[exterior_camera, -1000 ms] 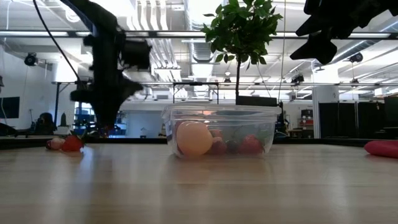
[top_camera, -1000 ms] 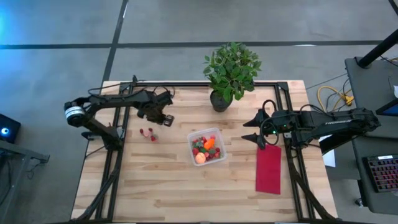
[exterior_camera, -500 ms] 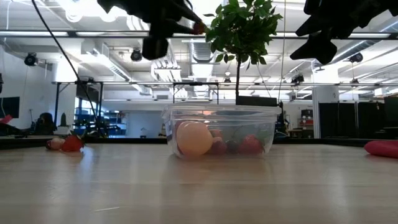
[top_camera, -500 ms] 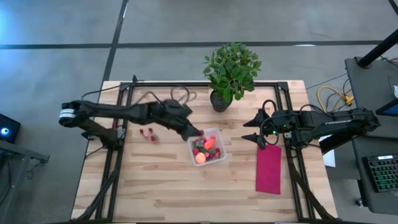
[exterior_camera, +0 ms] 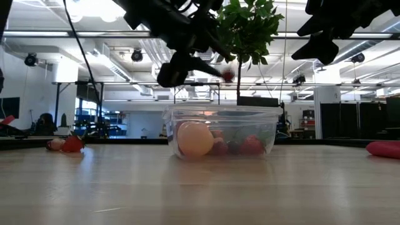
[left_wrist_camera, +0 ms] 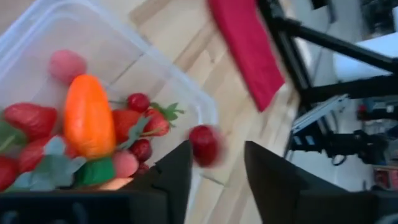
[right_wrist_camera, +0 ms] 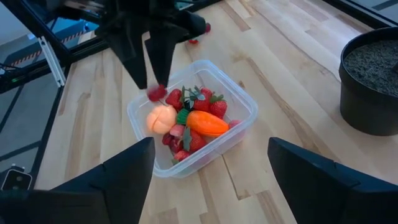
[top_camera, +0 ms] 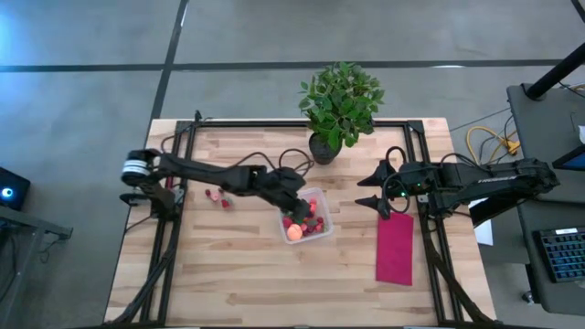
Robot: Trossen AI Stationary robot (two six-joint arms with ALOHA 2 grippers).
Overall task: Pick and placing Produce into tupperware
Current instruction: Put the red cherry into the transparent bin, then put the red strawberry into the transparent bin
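Observation:
The clear tupperware (top_camera: 315, 219) stands at the table's middle. It holds the orange carrot (left_wrist_camera: 90, 121), the peach-orange fruit (exterior_camera: 195, 139) and several strawberries. My left gripper (left_wrist_camera: 217, 168) hangs open above the tupperware. One blurred strawberry (left_wrist_camera: 204, 144) is in the gap at its fingertips, also seen just under them as a strawberry (right_wrist_camera: 157, 93) in the right wrist view. Three more small fruits lie on the table to the left. My right gripper (top_camera: 366, 194) hovers open at the right, above the red cloth's far end. My left gripper: the strawberry (exterior_camera: 228, 75) sits at the free ends of the fingers, next to one finger (left_wrist_camera: 180, 171) and clear of the other. Whether that finger touches it, I cannot tell. It is in the air above the tupperware.
A potted plant (top_camera: 338, 105) stands at the far edge behind the tupperware. A red cloth (top_camera: 395, 247) lies flat on the right part of the table. Bare wood stretches along the near side.
My left gripper rose from the loose fruits at the left with a strawberry at its fingertips. It swung right toward the tupperware, then came down over it. The strawberry travelled with it. My right arm kept still.

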